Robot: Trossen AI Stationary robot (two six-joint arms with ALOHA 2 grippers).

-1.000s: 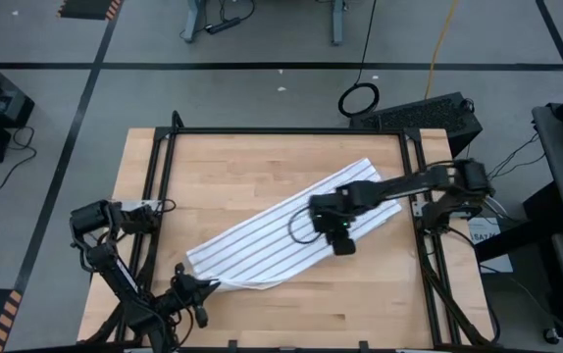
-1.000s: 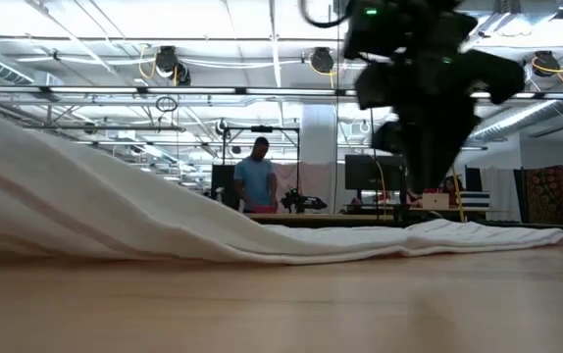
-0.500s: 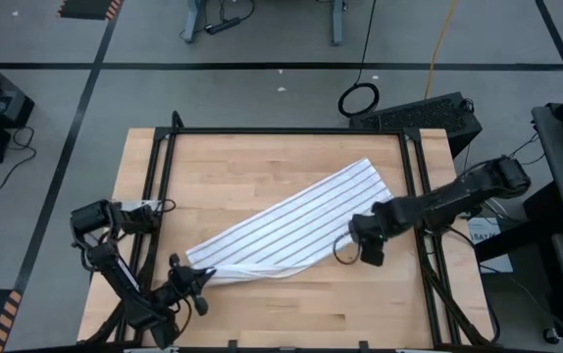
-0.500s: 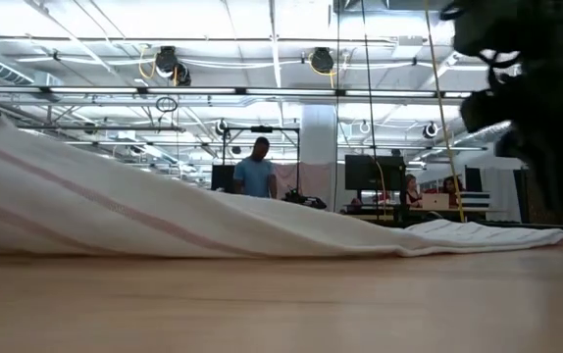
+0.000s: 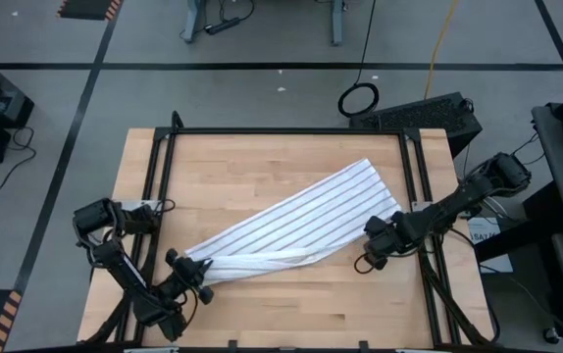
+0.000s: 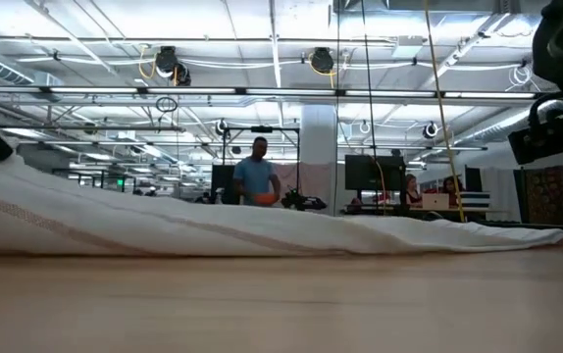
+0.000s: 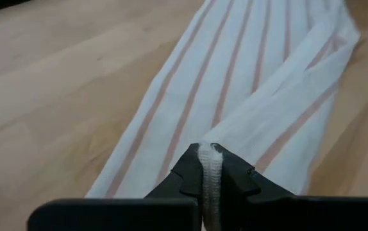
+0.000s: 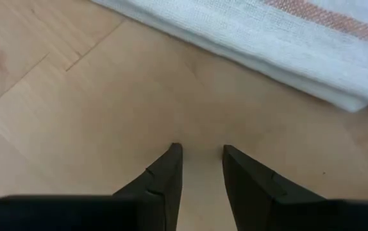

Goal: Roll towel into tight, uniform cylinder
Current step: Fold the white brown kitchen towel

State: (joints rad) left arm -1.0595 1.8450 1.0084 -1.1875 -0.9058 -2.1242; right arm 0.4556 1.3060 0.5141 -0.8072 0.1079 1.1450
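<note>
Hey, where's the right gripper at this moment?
In the high view the right gripper hovers over bare wood near the table's right edge, just off the towel's right end, empty.

Even, bright overhead light from ceiling fixtures (image 6: 169, 61); soft short shadows on desk (image 5: 262, 167). Low view's foreground blurred; right edge dark, probably an out-of-focus arm.

A pale wooden tabletop (image 5: 262, 167) is sitting inside a black metal frame (image 5: 281, 131) on a grey floor (image 5: 262, 93) crossed by black tape lines (image 5: 85, 93). Beyond the table, a white pillar (image 6: 319, 157) is rising to a ceiling of pipes and hanging lamps (image 6: 322, 61), and a person (image 6: 256, 176) is standing beside dark monitors (image 6: 375, 173).
</note>
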